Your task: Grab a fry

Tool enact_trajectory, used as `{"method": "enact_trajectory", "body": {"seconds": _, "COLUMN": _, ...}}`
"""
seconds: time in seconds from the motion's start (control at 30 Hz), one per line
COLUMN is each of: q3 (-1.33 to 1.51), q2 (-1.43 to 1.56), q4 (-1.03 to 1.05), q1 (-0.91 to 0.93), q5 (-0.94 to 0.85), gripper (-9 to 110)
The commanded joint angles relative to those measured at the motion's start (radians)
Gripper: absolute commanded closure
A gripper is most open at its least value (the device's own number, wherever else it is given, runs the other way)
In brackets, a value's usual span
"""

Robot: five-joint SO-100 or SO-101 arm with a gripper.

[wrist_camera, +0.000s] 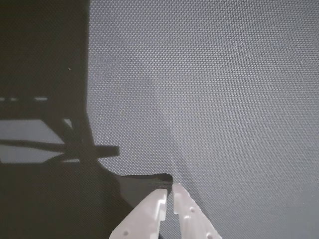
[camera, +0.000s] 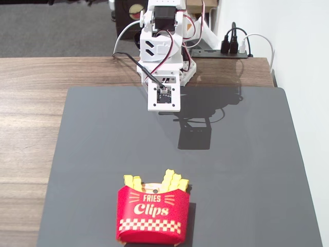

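Note:
Several yellow crinkle-cut fries (camera: 172, 181) stand upright in the red "FRIES Clips" carton (camera: 152, 216) near the front of the dark grey mat (camera: 247, 170) in the fixed view. My gripper (camera: 164, 105) hangs at the mat's far edge, well behind the carton, with its fingertips hidden under the wrist there. In the wrist view the white gripper (wrist_camera: 170, 188) enters from the bottom edge. Its jaws stand almost together with only a thin slit between them and hold nothing. Only bare mat lies under them. No fry or carton shows in the wrist view.
The mat lies on a wooden table (camera: 31, 118). The arm's base and cables (camera: 154, 62) stand at the back. A black power strip with plugs (camera: 231, 49) sits at the back right, against a white wall (camera: 308, 62).

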Motion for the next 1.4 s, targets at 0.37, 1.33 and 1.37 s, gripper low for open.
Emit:
{"method": "enact_trajectory", "body": {"seconds": 0.37, "q3": 0.018, "q2": 0.028, "q4": -0.037, "q1": -0.021, "q5": 0.021, "gripper": 101}}
{"method": "enact_trajectory", "body": {"seconds": 1.33, "q3": -0.462, "q2": -0.715, "q4": -0.357, "q1": -0.061, "q5": 0.241, "gripper": 83}}
{"method": "enact_trajectory", "body": {"seconds": 1.37, "q3": -0.486, "q2": -0.753, "q4": -0.371, "q1": -0.061, "q5": 0.252, "gripper": 83}}
